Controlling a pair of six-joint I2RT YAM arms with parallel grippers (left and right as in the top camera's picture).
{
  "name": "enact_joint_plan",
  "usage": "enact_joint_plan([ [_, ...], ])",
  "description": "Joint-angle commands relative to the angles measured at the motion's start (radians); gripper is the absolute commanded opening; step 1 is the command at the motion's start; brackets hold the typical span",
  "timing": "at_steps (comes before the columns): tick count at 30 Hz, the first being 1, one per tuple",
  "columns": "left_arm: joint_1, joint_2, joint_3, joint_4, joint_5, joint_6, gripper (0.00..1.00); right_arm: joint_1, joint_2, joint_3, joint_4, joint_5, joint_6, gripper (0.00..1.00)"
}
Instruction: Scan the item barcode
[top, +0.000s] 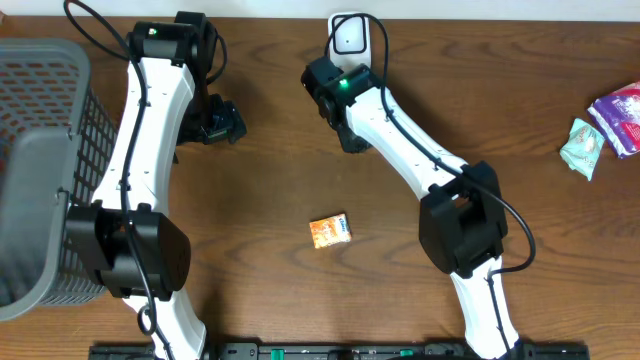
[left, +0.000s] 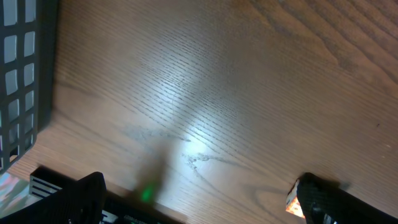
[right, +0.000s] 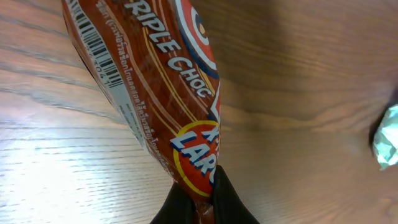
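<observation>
- My right hand (right: 198, 200) is pinched shut on the bottom end of a brown snack wrapper (right: 163, 106); its two dark fingers (right: 231, 202) meet on the crimped edge at the bottom centre of the right wrist frame.
- From there the wrapper runs up toward the upper left of that frame, with wood grain behind it. I cannot tell whether its far end touches the tabletop (top: 270, 200).
- A white strip with the barcode (right: 93, 43) runs along the wrapper's left side, in the upper left of the frame (the bars read clearly near the top and blur lower down).
- In the overhead view the right hand (top: 350, 135) sits at upper centre, just below a white device (top: 350, 35). The wrapper is hidden under the arm there.
- My left hand (left: 200, 186) is spread wide and holds nothing. Its fingertips (left: 84, 196) show at the two bottom corners of the left wrist frame, with bare wood between them.
- A grey basket (top: 45, 120) fills the left edge of the overhead frame, beside the left arm.
- A small orange box (top: 330, 231) lies on the tabletop at lower centre, between the two arms and touching neither.
- A purple packet (top: 620, 115) and a pale green packet (top: 582, 147) lie close together at the far right edge, well apart from both hands.
</observation>
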Motion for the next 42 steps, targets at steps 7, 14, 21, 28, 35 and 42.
enact_joint_plan([
  [7,0.003,0.008,-0.005,-0.002,-0.009,-0.002,0.98,0.009,0.006,-0.019,0.004,0.224,0.090,0.01],
  [14,0.003,0.008,-0.005,-0.002,-0.009,-0.002,0.98,0.009,0.006,-0.163,0.105,0.266,0.111,0.01],
  [21,0.003,0.008,-0.005,-0.002,-0.009,-0.002,0.98,0.043,0.006,-0.325,0.195,0.286,0.111,0.13],
  [28,0.003,0.008,-0.005,-0.002,-0.009,-0.002,0.98,0.130,0.006,-0.324,0.197,0.196,0.110,0.42],
  [35,0.003,0.008,-0.005,-0.002,-0.009,-0.002,0.98,0.166,0.003,-0.257,0.187,0.067,0.111,0.44],
  [42,0.003,0.008,-0.005,-0.002,-0.009,-0.002,0.98,0.055,-0.004,-0.029,0.039,-0.095,0.053,0.48],
])
